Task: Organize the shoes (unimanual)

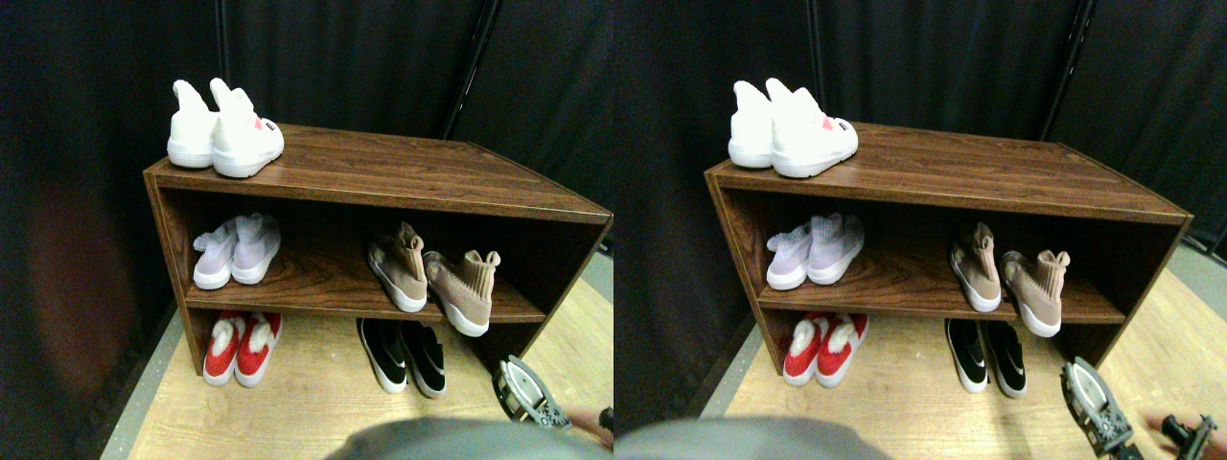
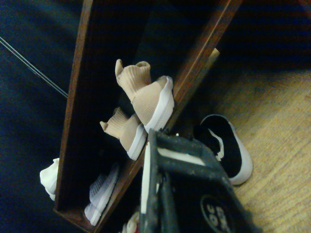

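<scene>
Stereo pair view: against a dark curtain we see a wooden rack [image 1: 383, 172] on a pale floor. Tan shoes [image 1: 436, 278] sit on the middle shelf toward its right end, splayed, the right one overhanging the front edge; black shoes [image 1: 403, 356] lie on the floor below. The gripper [image 1: 525, 393] waits low right; we cannot tell its jaw state. Wrist view: the tan shoes [image 2: 143, 104] show soft knit collars over stiff white soles. We judge them light; grip the sole or heel.
</scene>
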`<state>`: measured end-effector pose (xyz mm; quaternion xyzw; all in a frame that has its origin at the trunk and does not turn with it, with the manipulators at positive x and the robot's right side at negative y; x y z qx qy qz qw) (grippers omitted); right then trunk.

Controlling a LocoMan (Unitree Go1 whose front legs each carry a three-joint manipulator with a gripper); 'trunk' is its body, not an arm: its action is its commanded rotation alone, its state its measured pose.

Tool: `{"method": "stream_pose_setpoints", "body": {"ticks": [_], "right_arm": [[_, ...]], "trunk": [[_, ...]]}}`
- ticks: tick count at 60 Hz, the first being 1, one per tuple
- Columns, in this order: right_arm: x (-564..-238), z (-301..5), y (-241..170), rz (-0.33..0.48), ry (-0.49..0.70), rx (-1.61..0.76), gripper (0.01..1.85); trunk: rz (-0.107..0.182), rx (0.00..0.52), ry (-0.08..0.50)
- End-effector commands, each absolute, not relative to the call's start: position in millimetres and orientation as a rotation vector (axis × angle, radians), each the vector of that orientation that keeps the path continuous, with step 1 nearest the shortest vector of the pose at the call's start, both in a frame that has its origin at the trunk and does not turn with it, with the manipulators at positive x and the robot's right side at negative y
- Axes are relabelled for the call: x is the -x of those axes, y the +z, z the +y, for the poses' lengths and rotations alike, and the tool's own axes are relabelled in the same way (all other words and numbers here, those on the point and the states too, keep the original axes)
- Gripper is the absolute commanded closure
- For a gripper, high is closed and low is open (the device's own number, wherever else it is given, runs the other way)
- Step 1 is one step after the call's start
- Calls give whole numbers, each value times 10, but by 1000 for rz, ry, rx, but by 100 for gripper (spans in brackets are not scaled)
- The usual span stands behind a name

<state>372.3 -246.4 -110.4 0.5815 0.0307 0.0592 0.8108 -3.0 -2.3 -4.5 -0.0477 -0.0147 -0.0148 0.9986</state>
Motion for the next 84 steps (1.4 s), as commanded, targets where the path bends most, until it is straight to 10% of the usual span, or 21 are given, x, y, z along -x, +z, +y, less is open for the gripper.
{"method": "stream_pose_setpoints", "body": {"ticks": [1, 23, 32, 42, 84], "right_arm": [[-3711, -2436, -1005, 30, 170, -1227, 180], [-3671, -2421, -904, 48, 162, -1268, 180], [-3614, -2329, -779, 23, 155, -1271, 79], [-3660, -2264, -692, 4, 145, -1250, 35], [-4300, -2217, -853, 39, 15, -1275, 27]], "trunk": [[-15, 103, -22], [-22, 97, -35], [-29, 101, -34], [-34, 106, -30], [-41, 120, -7]]}}
